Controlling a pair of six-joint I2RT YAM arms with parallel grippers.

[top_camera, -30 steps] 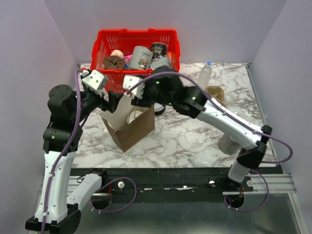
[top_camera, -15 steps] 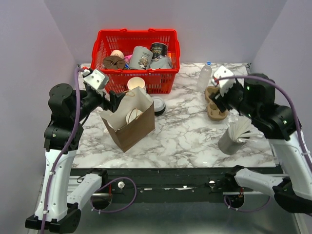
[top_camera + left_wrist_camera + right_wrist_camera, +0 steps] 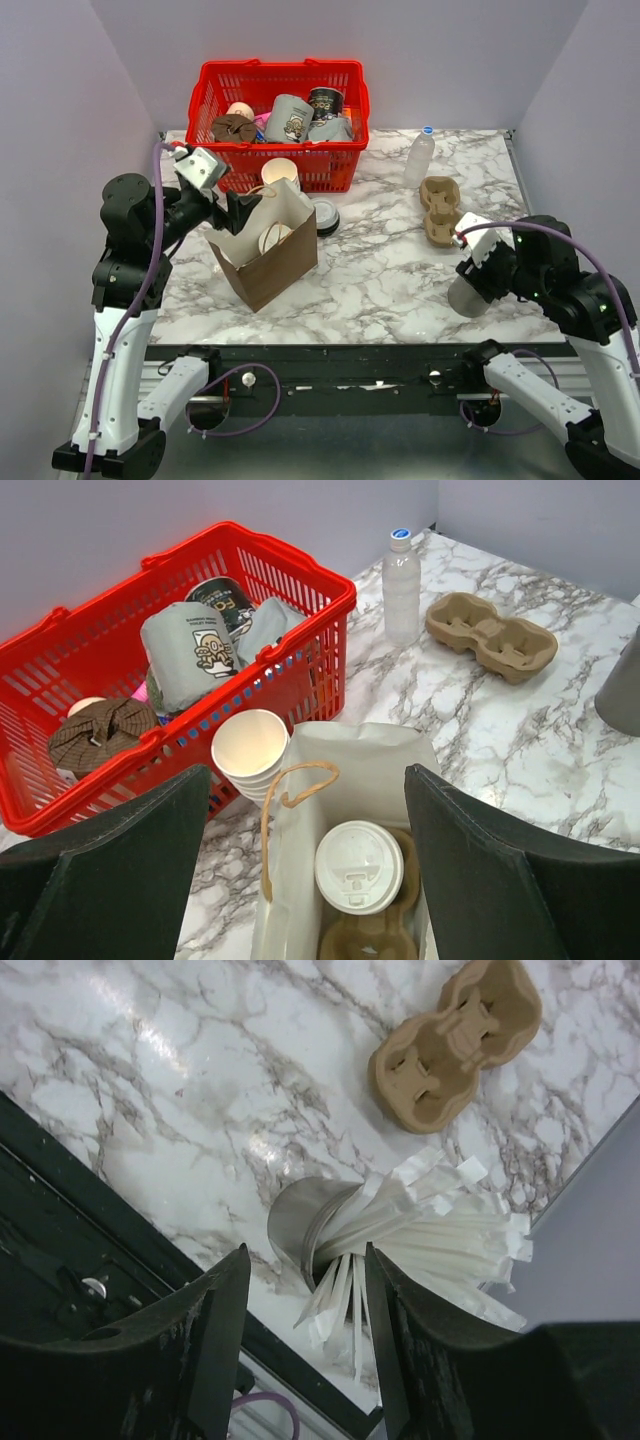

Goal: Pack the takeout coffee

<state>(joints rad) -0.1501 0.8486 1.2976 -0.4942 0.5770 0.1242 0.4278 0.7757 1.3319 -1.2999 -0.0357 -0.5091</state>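
Below the left claw (image 3: 308,780), jaws spread wide, the takeout coffee (image 3: 358,868) stands upright, smooth round white lid (image 3: 352,858) upward; right claw (image 3: 305,1250) likewise parted, empty.

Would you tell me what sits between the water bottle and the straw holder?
A brown cardboard cup carrier lies between them, shown clearly in the top view.

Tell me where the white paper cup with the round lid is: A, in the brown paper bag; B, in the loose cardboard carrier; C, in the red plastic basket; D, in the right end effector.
A: the lidded white paper cup stands inside the brown paper bag.
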